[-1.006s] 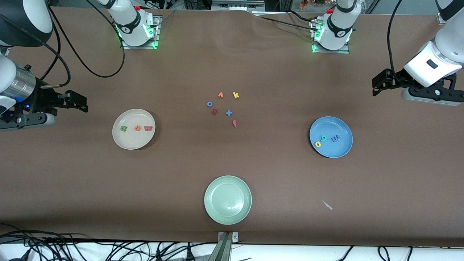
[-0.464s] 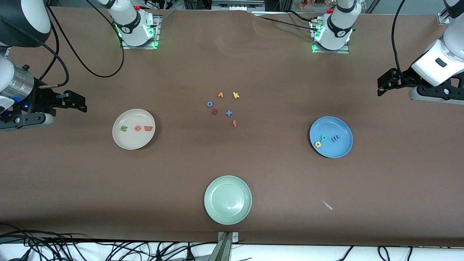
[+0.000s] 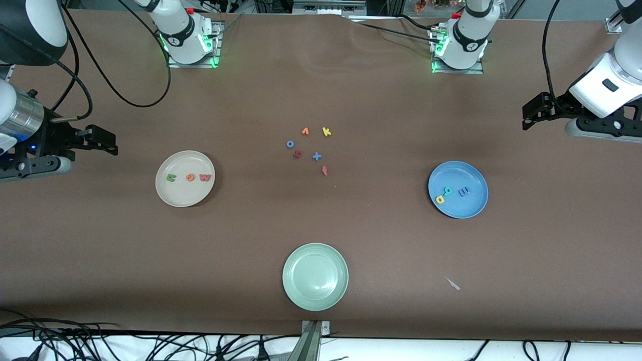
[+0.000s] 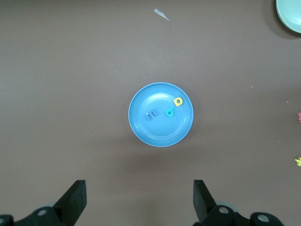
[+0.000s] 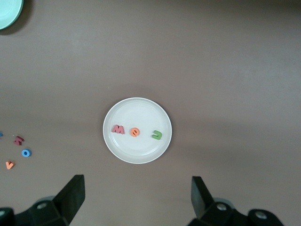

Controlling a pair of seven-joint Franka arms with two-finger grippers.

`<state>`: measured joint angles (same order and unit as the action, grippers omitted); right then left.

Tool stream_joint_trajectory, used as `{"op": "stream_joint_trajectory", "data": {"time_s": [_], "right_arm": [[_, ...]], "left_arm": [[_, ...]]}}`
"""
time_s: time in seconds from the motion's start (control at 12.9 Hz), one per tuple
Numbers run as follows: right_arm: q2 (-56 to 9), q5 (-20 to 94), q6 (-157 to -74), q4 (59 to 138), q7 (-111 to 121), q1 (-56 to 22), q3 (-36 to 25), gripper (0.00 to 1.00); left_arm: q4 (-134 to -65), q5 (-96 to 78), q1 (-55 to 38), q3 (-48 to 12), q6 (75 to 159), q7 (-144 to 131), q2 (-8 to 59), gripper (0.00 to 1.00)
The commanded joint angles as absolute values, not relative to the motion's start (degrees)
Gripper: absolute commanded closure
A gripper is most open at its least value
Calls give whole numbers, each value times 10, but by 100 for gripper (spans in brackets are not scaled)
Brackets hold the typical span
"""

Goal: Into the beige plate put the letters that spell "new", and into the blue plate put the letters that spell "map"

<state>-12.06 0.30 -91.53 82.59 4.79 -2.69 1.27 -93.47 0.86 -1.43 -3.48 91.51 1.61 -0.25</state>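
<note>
The beige plate holds the green n, orange e and red-pink w in a row. In the blue plate lie the blue m, teal a and yellow p. My right gripper hangs open and empty over bare table at the right arm's end. My left gripper is open and empty over the left arm's end.
An empty pale green plate sits near the front camera's edge. Several loose letters lie mid-table: orange v, yellow k, blue o, blue x, red f. A small pale scrap lies nearer the camera than the blue plate.
Both arms have drawn back a little toward their own ends of the table, the left one also rising. Plates and letters have not moved.
</note>
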Motion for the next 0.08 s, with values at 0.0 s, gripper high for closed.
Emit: {"op": "stream_joint_trajectory", "data": {"time_s": [0.0], "right_arm": [[-120,10,-904,817,57,-24,15,0]], "left_arm": [[-921,-2,-6,-39,900,17,-3,0]]}}
